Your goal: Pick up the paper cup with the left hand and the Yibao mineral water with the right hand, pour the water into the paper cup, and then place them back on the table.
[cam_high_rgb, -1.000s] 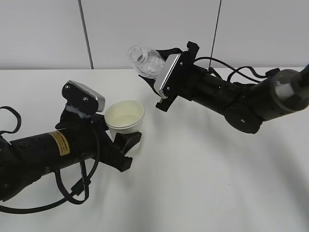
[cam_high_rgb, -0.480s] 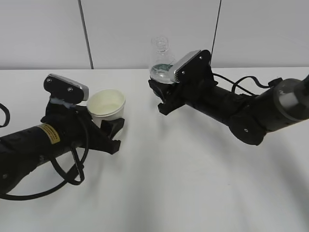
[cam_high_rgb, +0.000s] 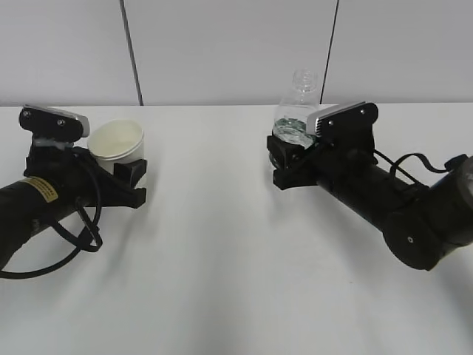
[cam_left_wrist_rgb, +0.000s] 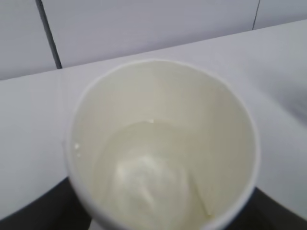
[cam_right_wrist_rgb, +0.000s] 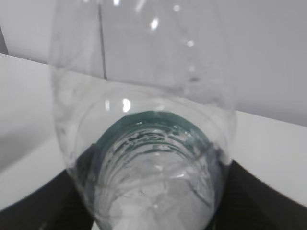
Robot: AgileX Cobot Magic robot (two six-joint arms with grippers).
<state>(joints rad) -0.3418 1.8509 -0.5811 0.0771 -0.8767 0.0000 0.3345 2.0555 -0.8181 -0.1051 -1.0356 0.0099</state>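
White tabletop, plain, fills the near field; the table (cam_high_rgb: 222, 281) runs back to a pale panelled wall with two dark vertical seams.

Near left: my left hand (cam_high_rgb: 111, 174) lies low along the surface, forearm with its yellow label sticker (cam_high_rgb: 37, 190) angled toward the left edge, a black cable (cam_high_rgb: 63, 248) looping beside it on the table. Its jaws are closed around the paper cup (cam_high_rgb: 117, 142), black fingers on either side of the lower wall. Cup is upright, rim open to the top. Left wrist view looks at a slant into it: cream interior, a shallow pool of clear liquid (cam_left_wrist_rgb: 151, 177) at the bottom, droplets on the inner wall. Whether the cup base touches the table I cannot tell.

Near right: my right hand (cam_high_rgb: 292, 159) reaches in from the right edge, grey rounded joint (cam_high_rgb: 458, 188) low at that side. Its jaws clamp the Yibao mineral water (cam_high_rgb: 297, 115) around the green-labelled lower body. Bottle is upright, capless neck at top, upper body clear. Right wrist view shows ribbed plastic and the green band (cam_right_wrist_rgb: 153, 125) between my dark fingers.

Cup and bottle stand well apart, cup at left, bottle right of centre, both toward the far side of the table.
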